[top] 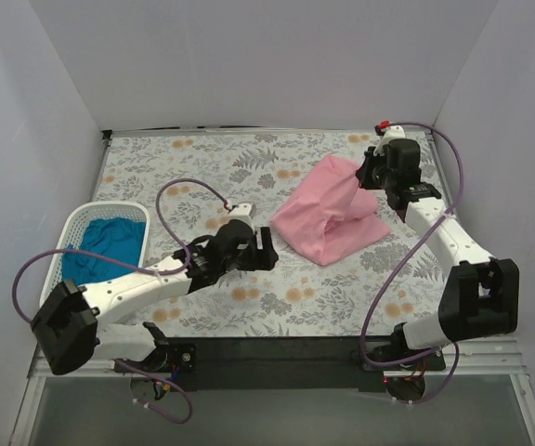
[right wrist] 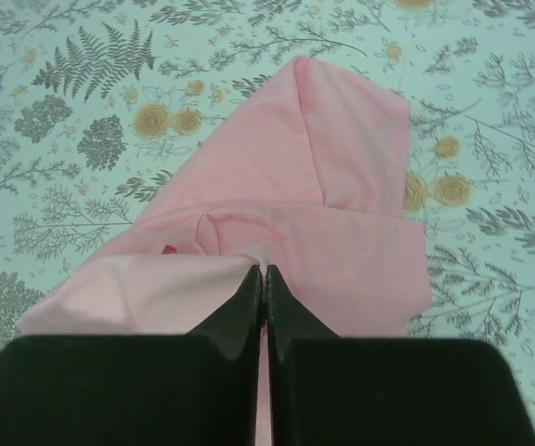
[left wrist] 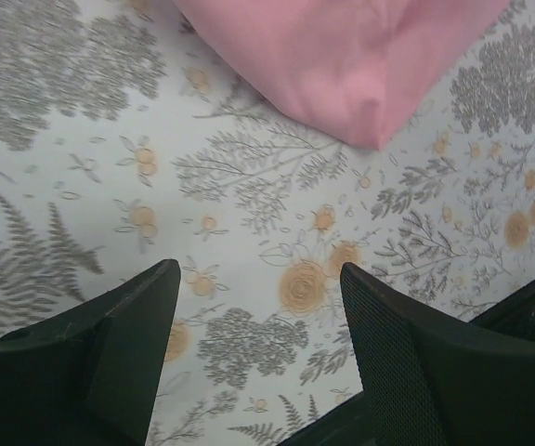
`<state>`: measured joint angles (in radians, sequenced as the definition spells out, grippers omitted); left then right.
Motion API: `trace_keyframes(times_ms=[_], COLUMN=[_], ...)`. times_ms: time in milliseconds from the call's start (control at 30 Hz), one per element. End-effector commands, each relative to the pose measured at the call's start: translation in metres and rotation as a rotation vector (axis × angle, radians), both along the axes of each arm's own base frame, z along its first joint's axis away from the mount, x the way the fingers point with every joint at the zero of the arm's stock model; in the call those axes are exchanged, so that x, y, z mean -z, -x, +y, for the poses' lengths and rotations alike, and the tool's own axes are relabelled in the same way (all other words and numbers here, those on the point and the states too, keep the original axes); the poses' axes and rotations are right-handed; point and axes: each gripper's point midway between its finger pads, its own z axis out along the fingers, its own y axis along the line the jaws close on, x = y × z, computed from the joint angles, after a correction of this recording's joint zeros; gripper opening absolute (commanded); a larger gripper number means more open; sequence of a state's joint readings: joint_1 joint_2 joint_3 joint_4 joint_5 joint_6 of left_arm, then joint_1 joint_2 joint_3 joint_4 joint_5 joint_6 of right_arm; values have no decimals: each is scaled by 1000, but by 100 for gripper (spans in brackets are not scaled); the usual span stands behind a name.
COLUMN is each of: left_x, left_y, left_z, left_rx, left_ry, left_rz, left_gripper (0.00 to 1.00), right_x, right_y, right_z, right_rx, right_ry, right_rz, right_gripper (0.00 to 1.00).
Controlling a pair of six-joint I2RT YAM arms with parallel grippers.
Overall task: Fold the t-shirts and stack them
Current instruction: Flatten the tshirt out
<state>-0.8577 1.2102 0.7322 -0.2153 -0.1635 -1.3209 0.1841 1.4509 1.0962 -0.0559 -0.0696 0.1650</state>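
- The teal tee (top: 110, 246) is shown only in the top view, bunched inside the basket (top: 74, 223); it is not caught by either wrist view.
- The pink tee (top: 328, 218) is seen well right of the basket, on the flowered table (top: 156, 158).
- In both the right wrist view and the top view is the right gripper (right wrist: 265, 274) seen pinched tight on pink cloth.
- The left gripper (left wrist: 258, 279) is held wide with nothing in it, between the basket and the pink tee.
- The pink tee's long axis is slanted from a lifted far corner, away from the basket, down toward the basket side.
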Motion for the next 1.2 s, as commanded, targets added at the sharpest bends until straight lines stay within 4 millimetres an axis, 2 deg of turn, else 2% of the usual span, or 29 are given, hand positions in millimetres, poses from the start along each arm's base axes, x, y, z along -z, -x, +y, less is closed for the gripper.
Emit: trace_keyframes(times_ms=[0,33,67,100,133,167,200,267,333,367,467,767,800,833,867,933,967,1000,1033,1067,1100,1133,1167], left_x=[-5,15,21,14,33,35,32,52,53,67,79,96,105,108,110,115,114,112,104,91,77,57,13], left_y=[11,10,18,15,12,17,14,10,2,-3,-12,-25,-25,-26,-26,-28,-30,-32,-38,-49,-65,-79,-110], left_z=[-43,-49,-60,-73,-77,-88,-101,-112,-122,-119,-123,-142,-141,-140,-138,-126,-120,-113,-96,-82,-63,-52,-34], left_rx=[-47,-89,-82,-96,-136,-131,-141,-180,-231,-283,-340,-383,-389,-398,-409,-449,-470,-489,-525,-562,-549,-550,-606], left_ry=[26,-23,-39,-21,-62,-58,-40,-75,-63,-83,-83,-65,-83,-90,-92,-123,-137,-156,-190,-217,-298,-329,-321], left_rz=[17,49,59,53,62,66,64,68,68,69,63,56,58,55,53,41,31,21,12,-42,-95,-154,-243], left_gripper=[69,69,69,69,69,69,69,69,68,68,64,59,58,56,44,28,21,7,2,0,0,0,0], right_x=[30,31,31,29,36,38,38,44,42,45,46,46,45,44,43,39,36,32,24,19,4,-4,-13], right_y=[31,37,41,46,52,55,58,64,67,70,75,80,80,81,81,81,81,80,79,77,73,70,66], right_z=[-25,-22,-21,-20,-17,-15,-12,-7,-2,-2,4,6,6,6,7,8,9,9,12,12,14,14,12], right_rx=[132,134,134,136,134,127,119,106,93,92,63,53,51,49,47,39,33,24,7,0,-17,-23,-26], right_ry=[35,15,8,-1,-16,-24,-33,-42,-56,-58,-79,-98,-100,-103,-107,-108,-110,-110,-111,-110,-102,-96,-77], right_rz=[117,122,123,116,134,139,138,152,139,144,143,132,129,127,124,114,105,96,77,63,26,7,-13], right_gripper=[1,1,1,1,1,1,1,1,1,1,1,1,1,1,1,1,1,1,1,1,1,1,1])
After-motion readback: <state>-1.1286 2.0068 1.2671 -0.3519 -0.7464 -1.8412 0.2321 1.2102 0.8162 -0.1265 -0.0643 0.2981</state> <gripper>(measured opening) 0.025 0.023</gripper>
